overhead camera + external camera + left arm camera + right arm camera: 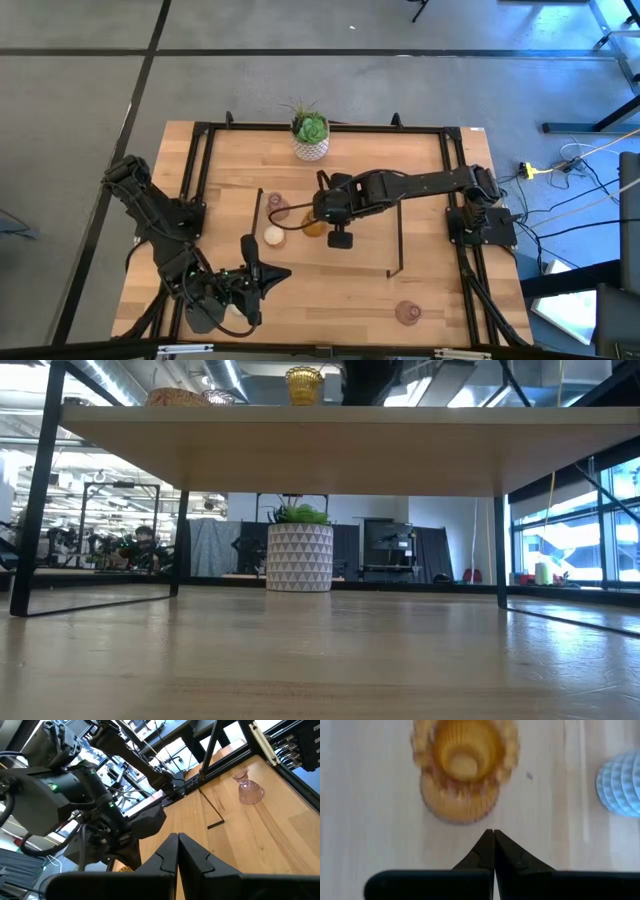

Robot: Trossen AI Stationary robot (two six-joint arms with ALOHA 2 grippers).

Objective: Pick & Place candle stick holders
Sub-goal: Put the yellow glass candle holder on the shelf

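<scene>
A pale wood bench [330, 280] with a black frame stands on grey floor; the low view looks under a raised shelf [300, 445] into a workshop room behind. A white pot [311, 147] with a green plant sits at the far edge of the bench. On the shelf stand an amber holder [314, 226], a cream holder [273, 236] and a pink holder [278, 207], close together. Another pink holder [408, 312] stands well apart, near the front edge. The right end effector [493, 836], fingers closed and empty, hovers just beside the amber holder. The left end effector [178, 842], closed and empty, waits at front left.
</scene>
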